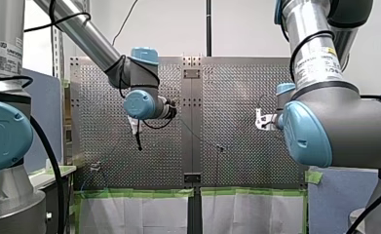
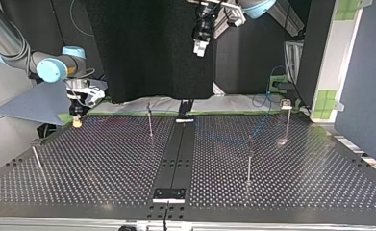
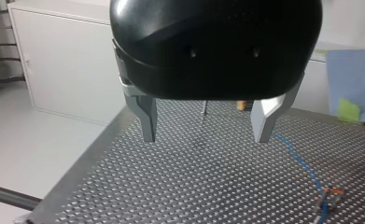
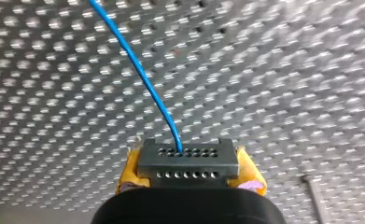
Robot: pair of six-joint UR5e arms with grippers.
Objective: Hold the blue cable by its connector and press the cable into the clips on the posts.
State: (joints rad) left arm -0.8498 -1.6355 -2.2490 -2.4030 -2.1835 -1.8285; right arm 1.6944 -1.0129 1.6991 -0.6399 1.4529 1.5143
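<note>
My right jaws pinch the grey connector (image 4: 188, 163), with a yellow pad (image 4: 251, 171) on each side. The blue cable (image 4: 143, 77) runs from it, ahead over the holey surface (image 4: 287, 70). My left jaws are spread wide, holding nothing, and the cable lies off beside them.

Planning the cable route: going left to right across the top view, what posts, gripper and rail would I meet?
Edge post → my right gripper → thin post → centre rail → mid post → clip-topped post.
</note>
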